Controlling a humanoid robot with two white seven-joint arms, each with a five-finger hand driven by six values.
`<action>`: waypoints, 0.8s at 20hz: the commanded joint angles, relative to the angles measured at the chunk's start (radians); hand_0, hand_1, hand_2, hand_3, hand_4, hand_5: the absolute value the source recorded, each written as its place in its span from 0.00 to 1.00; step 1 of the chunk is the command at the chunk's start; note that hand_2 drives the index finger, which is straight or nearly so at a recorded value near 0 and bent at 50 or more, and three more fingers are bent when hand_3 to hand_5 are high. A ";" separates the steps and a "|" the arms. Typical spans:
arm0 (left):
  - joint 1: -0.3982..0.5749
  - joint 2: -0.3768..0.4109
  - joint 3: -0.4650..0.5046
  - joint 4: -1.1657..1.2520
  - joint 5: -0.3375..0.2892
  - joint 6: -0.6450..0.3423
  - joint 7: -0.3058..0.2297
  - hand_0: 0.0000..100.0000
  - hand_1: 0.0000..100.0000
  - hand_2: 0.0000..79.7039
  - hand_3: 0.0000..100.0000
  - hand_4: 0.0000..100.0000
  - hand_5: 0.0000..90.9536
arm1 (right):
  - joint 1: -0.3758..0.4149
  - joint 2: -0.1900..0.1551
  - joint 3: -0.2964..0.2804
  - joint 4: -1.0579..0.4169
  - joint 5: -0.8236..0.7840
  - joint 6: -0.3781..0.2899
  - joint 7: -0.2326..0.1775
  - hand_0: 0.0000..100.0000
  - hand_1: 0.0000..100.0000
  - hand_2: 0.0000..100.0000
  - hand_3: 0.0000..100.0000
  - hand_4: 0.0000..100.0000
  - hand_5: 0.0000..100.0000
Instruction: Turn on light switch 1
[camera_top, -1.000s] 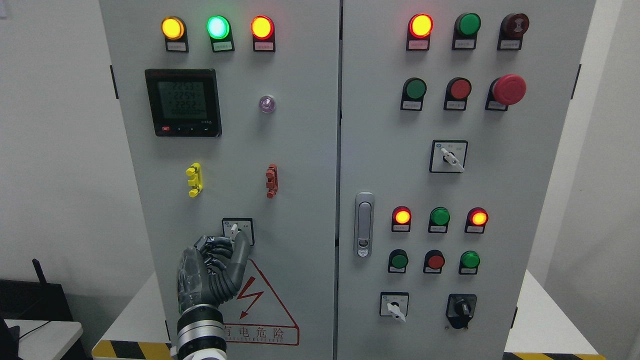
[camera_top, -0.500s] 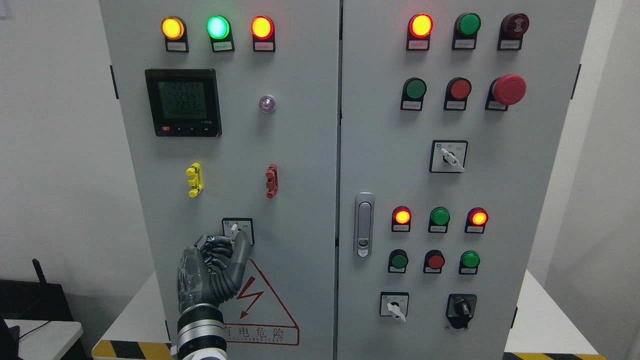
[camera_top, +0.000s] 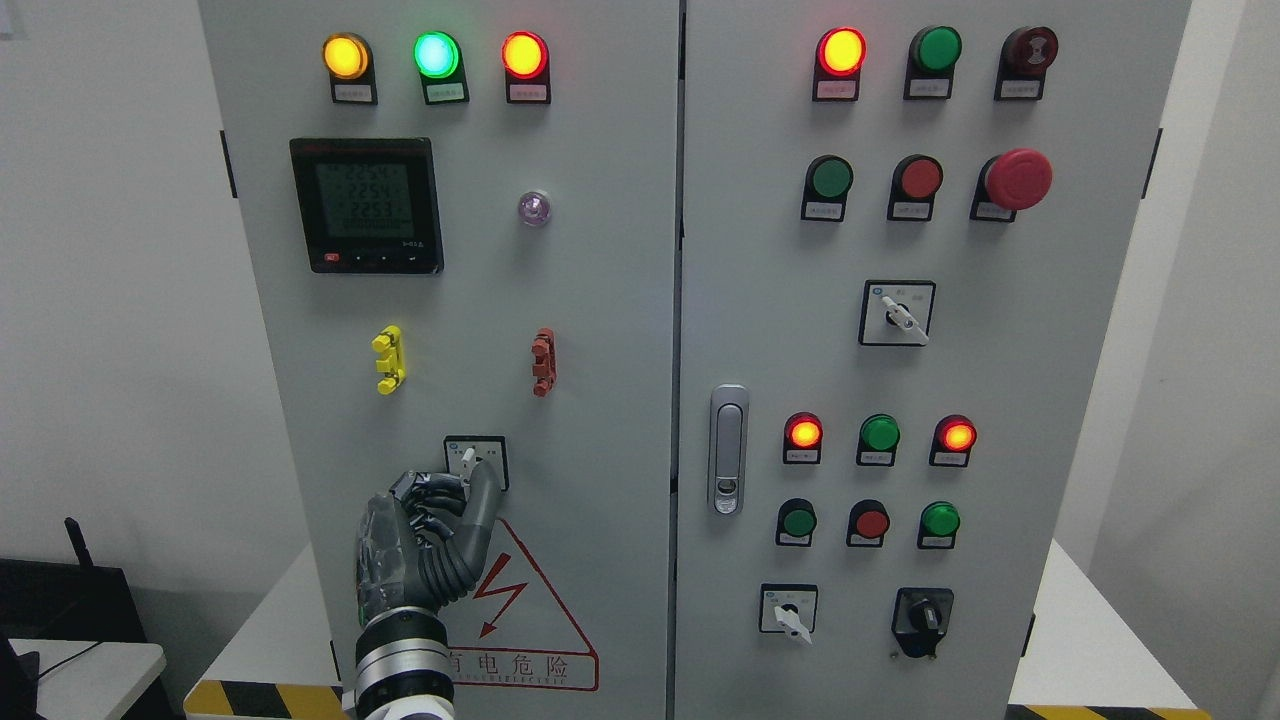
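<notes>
Left hand (camera_top: 425, 540) at the lower part of the left door; fingers (camera_top: 440, 492) curled, thumb raised so its tip touches the lower right of the rotary selector switch (camera_top: 474, 461); whether the white lever is actually pinched I cannot tell (knuckles hide the contact). Compared with the two earlier views almost nothing has shifted: hand in the same spot, lever tilted the same way, up and slightly left of the fingertips; only the meter (camera_top: 366, 205) digits well above flicker. Judgement: the turn has not begun, or is stalled at contact; the switch likely remains unturned. Warning triangle (camera_top: 520, 600) just right of the wrist. Right hand not seen.
</notes>
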 joint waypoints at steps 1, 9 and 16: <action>-0.008 0.000 -0.002 0.007 0.000 0.000 -0.002 0.28 0.44 0.65 0.73 0.85 0.95 | 0.000 0.000 0.020 0.000 -0.026 0.000 0.000 0.12 0.39 0.00 0.00 0.00 0.00; -0.005 0.000 0.000 0.006 -0.001 0.000 -0.002 0.30 0.44 0.65 0.74 0.85 0.95 | 0.000 0.000 0.020 0.000 -0.026 0.000 0.000 0.12 0.39 0.00 0.00 0.00 0.00; -0.005 0.000 -0.002 0.007 -0.001 0.000 -0.002 0.33 0.42 0.65 0.74 0.86 0.95 | 0.000 0.000 0.020 0.000 -0.026 0.000 0.000 0.12 0.39 0.00 0.00 0.00 0.00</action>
